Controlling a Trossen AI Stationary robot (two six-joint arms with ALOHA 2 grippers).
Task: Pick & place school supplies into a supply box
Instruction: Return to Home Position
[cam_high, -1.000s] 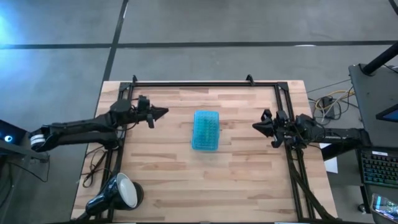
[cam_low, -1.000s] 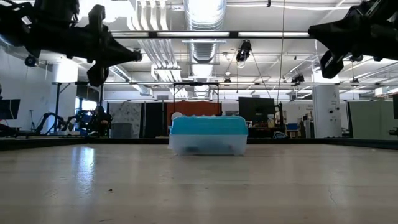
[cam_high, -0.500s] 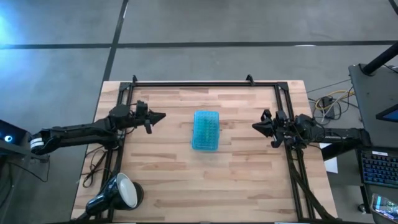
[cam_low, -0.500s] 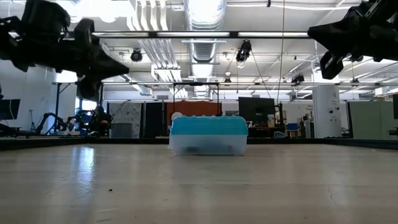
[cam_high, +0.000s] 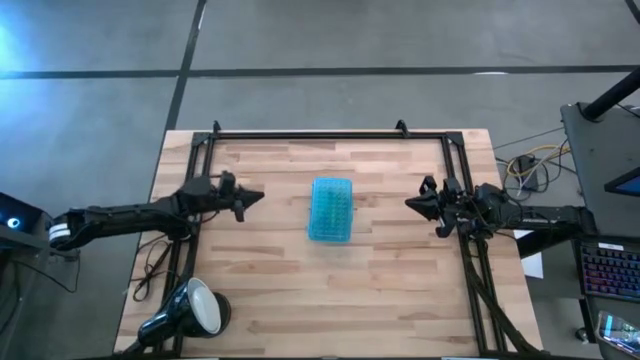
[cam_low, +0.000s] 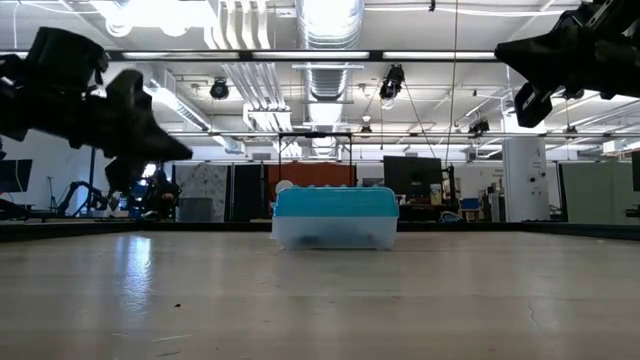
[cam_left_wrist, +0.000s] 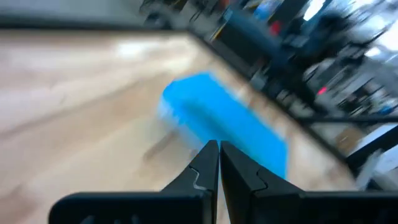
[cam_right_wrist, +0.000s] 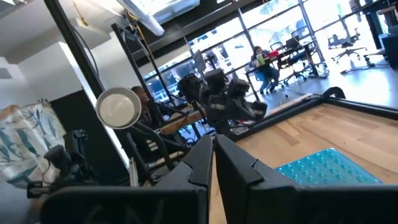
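The supply box (cam_high: 331, 209), a clear tray under a turquoise-blue lid, rests flat on its base at the middle of the wooden table; it also shows in the low view (cam_low: 335, 217) and both wrist views (cam_left_wrist: 224, 121) (cam_right_wrist: 328, 167). Its lid is down. My left gripper (cam_high: 260, 196) hangs shut at the table's left side, pointing toward the box, empty. My right gripper (cam_high: 410, 203) hangs shut at the right side, pointing toward the box, also empty. No pens, pencils or scissors show loose on the table.
A black-and-white round lamp (cam_high: 190, 310) lies at the near left corner. A black metal frame (cam_high: 330, 133) runs along the far edge and both sides. Bare wood lies all around the box.
My left gripper has sunk toward the table and drawn back toward the table's left edge, staying shut. The box and my right arm have kept still.
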